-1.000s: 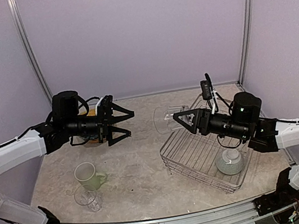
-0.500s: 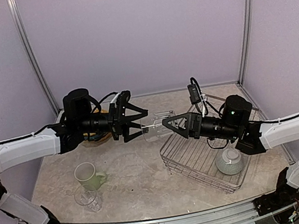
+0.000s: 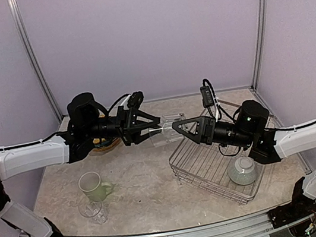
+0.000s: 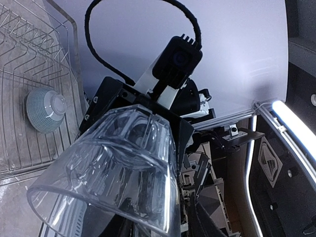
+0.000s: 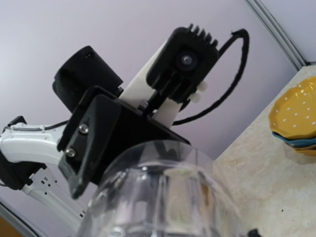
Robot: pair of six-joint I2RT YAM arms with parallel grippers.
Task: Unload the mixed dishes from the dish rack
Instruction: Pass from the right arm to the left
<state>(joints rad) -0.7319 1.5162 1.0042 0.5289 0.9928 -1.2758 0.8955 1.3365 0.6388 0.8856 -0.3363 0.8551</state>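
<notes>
Two arms meet in the air over the middle of the tabletop (image 3: pixel 150 180), with a clear glass (image 3: pixel 168 126) lying on its side between them. The right fingers (image 3: pixel 183 131) are clamped on the narrow base end of the glass and hold it clear of the tabletop. The left fingers (image 3: pixel 155 126) are closing, one on each side of the rim end; I cannot tell if they touch it. In the left wrist view the wide rim of the glass (image 4: pixel 106 192) faces the lens.

By the right edge sits the wire rack (image 3: pixel 204 162), with a small bowl (image 3: pixel 243 171) upside down in its near right corner. Near the front left corner a pale green mug (image 3: pixel 93 186) stands upright with a second glass (image 3: pixel 91 210) just beside it. Toward the far left corner, partly hidden behind the left arm, lies a stack of yellow dotted plates (image 5: pixel 296 113) on top of a blue plate (image 5: pixel 302 142).
</notes>
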